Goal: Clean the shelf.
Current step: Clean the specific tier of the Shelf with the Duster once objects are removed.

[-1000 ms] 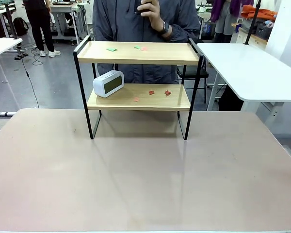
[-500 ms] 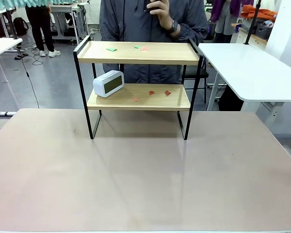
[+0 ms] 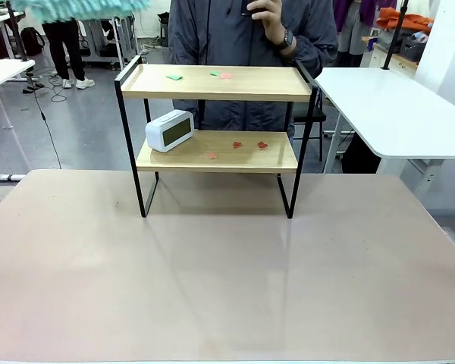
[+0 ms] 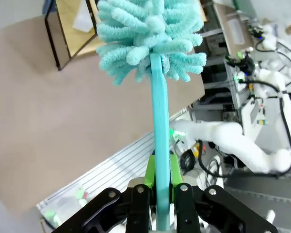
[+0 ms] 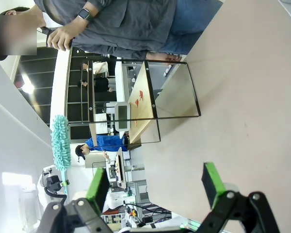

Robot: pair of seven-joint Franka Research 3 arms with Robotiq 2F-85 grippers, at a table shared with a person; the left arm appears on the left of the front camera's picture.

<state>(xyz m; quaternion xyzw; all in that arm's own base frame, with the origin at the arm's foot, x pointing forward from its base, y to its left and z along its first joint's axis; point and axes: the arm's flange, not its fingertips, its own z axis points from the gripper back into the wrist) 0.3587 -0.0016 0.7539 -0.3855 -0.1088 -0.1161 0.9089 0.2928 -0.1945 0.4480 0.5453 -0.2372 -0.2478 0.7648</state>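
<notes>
Light wooden boards, two of them, set in a thin black metal frame with four legs, make up the small shelf (image 3: 258,83); it stands upright at the far middle of a wide beige table (image 3: 227,280), all four legs on the tabletop; a white rectangular digital clock (image 3: 169,130) sits at the left end of the lower board, turned at an angle; small red paper scraps (image 3: 249,144) lie on that board to the clock's right, and green and orange ones lie on the upper board; just behind the shelf stands a person in a grey jacket (image 3: 212,38), one hand (image 3: 267,11) raised and closed around a small dark object; the left gripper (image 4: 161,167) is clamped on the slim handle of a fluffy teal microfibre duster (image 4: 150,34), whose head reaches out beyond the fingertips, above the table; the front view shows that head as a blur at the top left corner; the right gripper (image 5: 155,182) has its jaws spread wide with nothing between them, well apart from the shelf.
</notes>
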